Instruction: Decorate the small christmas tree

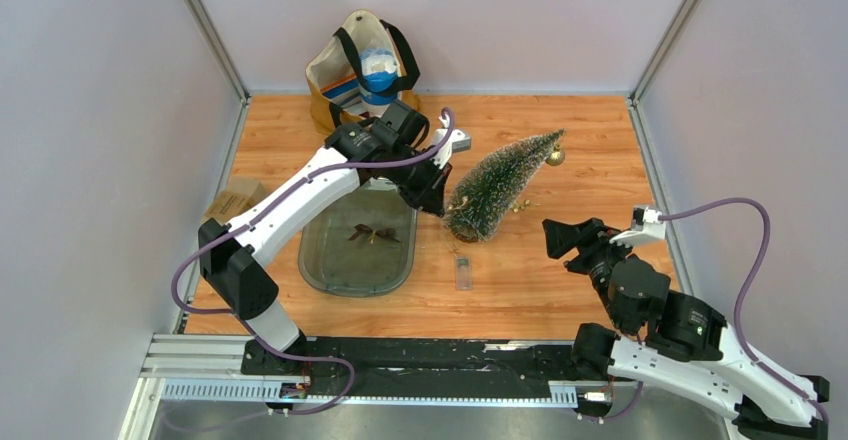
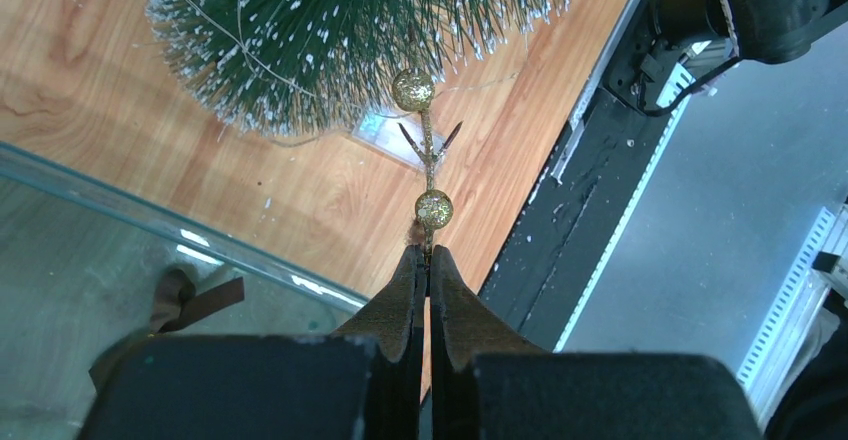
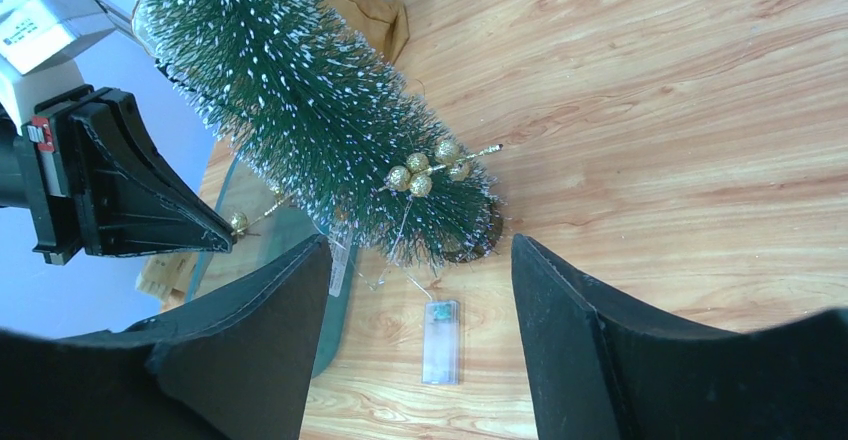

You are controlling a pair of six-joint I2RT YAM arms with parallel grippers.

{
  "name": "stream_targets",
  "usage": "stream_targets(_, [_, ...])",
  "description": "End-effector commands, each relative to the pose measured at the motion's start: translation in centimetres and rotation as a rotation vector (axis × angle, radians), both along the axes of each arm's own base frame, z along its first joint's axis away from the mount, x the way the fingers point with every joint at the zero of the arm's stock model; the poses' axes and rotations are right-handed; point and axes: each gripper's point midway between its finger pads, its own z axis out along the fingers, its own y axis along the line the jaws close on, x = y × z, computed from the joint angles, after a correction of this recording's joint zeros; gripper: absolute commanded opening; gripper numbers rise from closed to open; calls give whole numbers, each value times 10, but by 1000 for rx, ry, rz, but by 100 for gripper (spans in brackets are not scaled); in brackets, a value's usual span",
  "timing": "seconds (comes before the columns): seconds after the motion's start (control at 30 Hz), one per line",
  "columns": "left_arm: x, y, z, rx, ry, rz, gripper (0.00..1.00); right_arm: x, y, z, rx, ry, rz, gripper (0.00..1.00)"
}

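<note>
The small frosted green Christmas tree stands tilted on the wooden table; it also shows in the left wrist view and the right wrist view. My left gripper is shut on a gold glitter-ball sprig and holds its tip against the tree's lower branches. A gold berry cluster sits on the tree near its base. A gold ball hangs by the treetop. My right gripper is open and empty, to the right of the tree.
A clear battery box on a thin wire lies in front of the tree. A glass tray holds a dark ribbon bow. A tote bag stands at the back. A small cardboard box is at the left.
</note>
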Motion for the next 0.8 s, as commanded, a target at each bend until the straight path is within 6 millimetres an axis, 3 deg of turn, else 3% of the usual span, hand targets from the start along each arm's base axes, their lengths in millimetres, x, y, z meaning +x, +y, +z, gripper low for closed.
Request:
stream_targets(0.0, [14, -11, 20, -67, -73, -11, 0, 2, -3, 1, 7, -5, -25, 69])
stream_targets(0.43, [23, -21, 8, -69, -36, 7, 0, 3, 0, -1, 7, 1, -21, 70])
stream_targets(0.67, [31, -21, 11, -81, -55, 39, 0, 3, 3, -3, 3, 5, -16, 70])
stream_targets(0.77, [33, -19, 13, -85, -60, 56, 7, 4, 4, -5, 1, 8, -14, 71])
